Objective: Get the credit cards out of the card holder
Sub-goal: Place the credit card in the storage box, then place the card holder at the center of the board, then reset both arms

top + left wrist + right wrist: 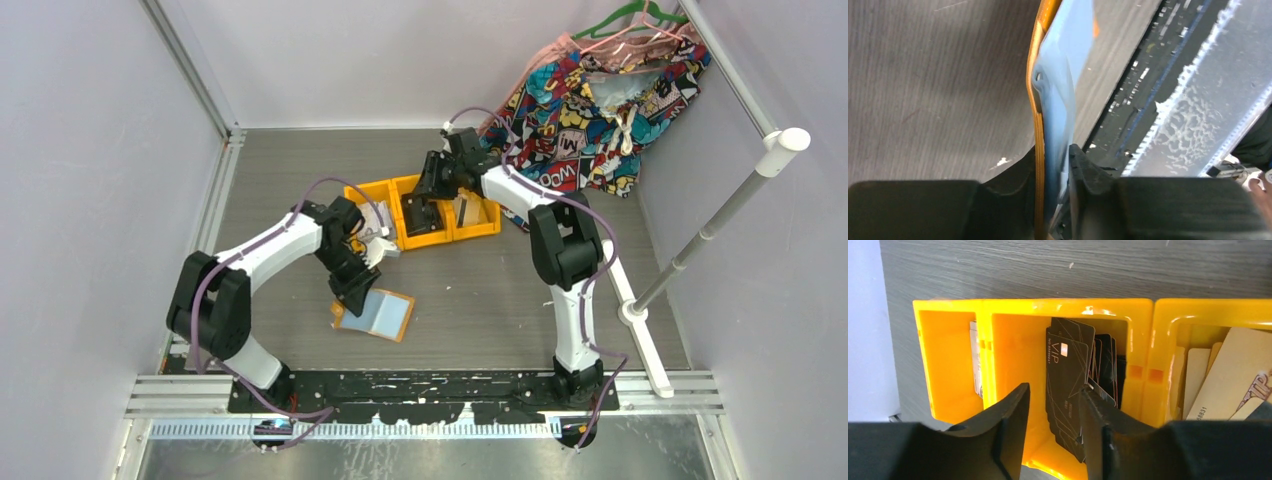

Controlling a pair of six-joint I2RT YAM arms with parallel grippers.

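well along, i judge: dark credit cards (1068, 365) stand in the orange bin (1013, 307) just beyond the right gripper (1054, 395), whose jaws are apart and hold nothing. the left gripper (1053, 155) pinches the card holder (1058, 75) by its edge; whether its pockets are empty i cannot tell.

We are viewing the card holder (385, 312), showing an orange cover and pale blue pockets; black credit cards (1068, 375) bearing fine lines; beige credit cards (1233, 370); yellow-orange bins (1033, 307); the bench (480, 300), showing grey streaked grain; and a cloth (560, 100) carrying a multicoloured comic print.
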